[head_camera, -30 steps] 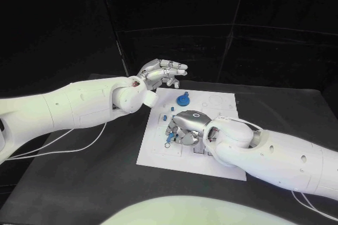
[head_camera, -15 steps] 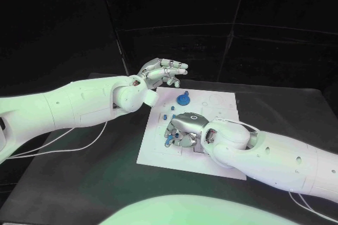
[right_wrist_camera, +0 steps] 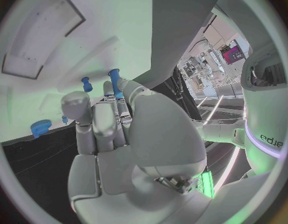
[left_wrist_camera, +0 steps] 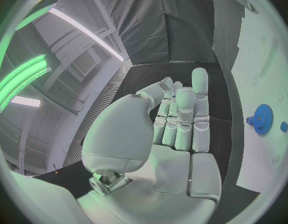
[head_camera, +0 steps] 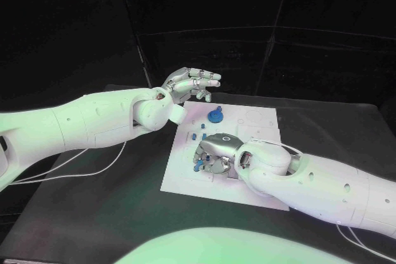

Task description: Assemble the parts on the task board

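The white task board [head_camera: 256, 122] lies mid-table. A blue gear [head_camera: 216, 115] stands at its far side, also seen as the gear [left_wrist_camera: 263, 118] and the gear [right_wrist_camera: 38, 128]. Two small blue pegs [head_camera: 194, 136] stand near the board's left edge. My right hand [head_camera: 218, 152] reaches down over the board's middle, and its fingertips pinch a long blue peg [head_camera: 199, 163], the same peg [right_wrist_camera: 114, 82] that rises between the fingers of that hand [right_wrist_camera: 113, 134]. A short blue peg [right_wrist_camera: 86, 84] stands beside it. My left hand [head_camera: 191, 84] hovers above the board's far left corner, fingers loosely apart and holding nothing [left_wrist_camera: 175, 129].
A rectangular recess [right_wrist_camera: 41, 45] sits in the board beyond my right hand. Black table [head_camera: 91, 207] surrounds the board, with white cables [head_camera: 91, 169] trailing at the left. My right forearm [head_camera: 321, 184] crosses the board's right edge.
My right hand has edged slightly lower and toward the board's left with the blue peg at its fingertips. The left hand has stayed where it was.
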